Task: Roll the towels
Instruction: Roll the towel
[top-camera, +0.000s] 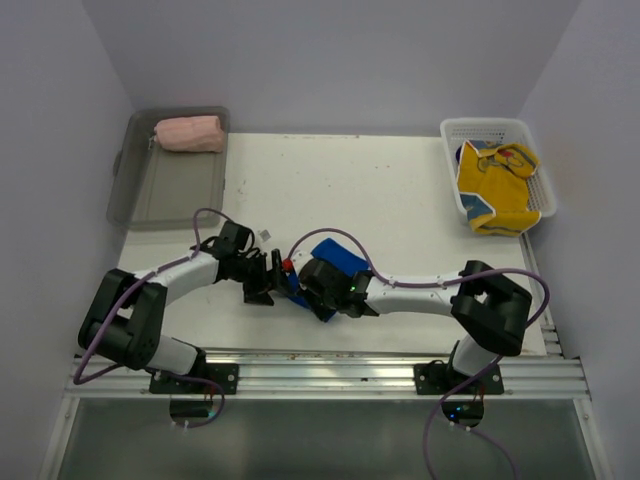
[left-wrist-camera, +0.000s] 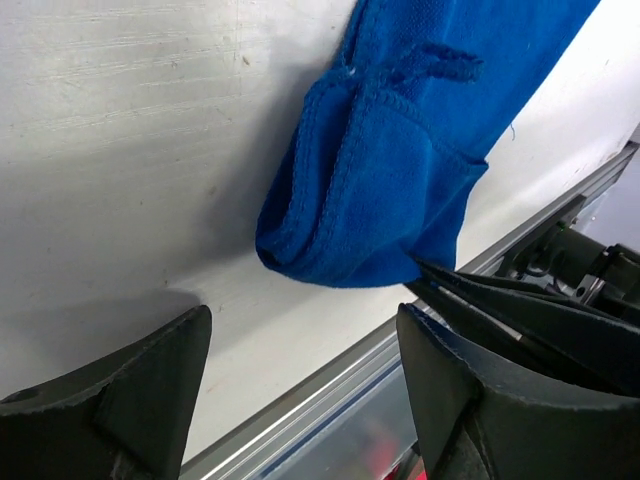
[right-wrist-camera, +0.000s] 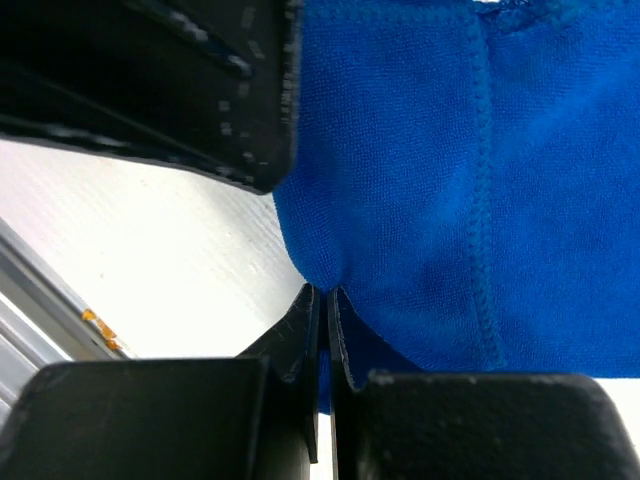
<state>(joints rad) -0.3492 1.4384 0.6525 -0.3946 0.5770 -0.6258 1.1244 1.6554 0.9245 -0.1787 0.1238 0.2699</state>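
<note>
The royal blue towel (top-camera: 340, 255) lies partly rolled near the table's front edge, between the two grippers. In the left wrist view its rolled end (left-wrist-camera: 380, 170) rests on the white table just ahead of my left gripper (left-wrist-camera: 300, 330), which stands open and apart from the cloth. My right gripper (right-wrist-camera: 325, 290) is shut on a pinch of the blue towel (right-wrist-camera: 450, 180) at its edge. A salmon pink towel (top-camera: 190, 133) sits rolled in the grey tray. The yellow towel with red marks (top-camera: 497, 185) lies crumpled in the white basket.
The grey translucent tray (top-camera: 165, 195) stands at the back left. The white mesh basket (top-camera: 450, 165) is at the back right. An aluminium rail (top-camera: 320, 365) runs along the table's near edge, close below both grippers. Purple cables loop off both arms.
</note>
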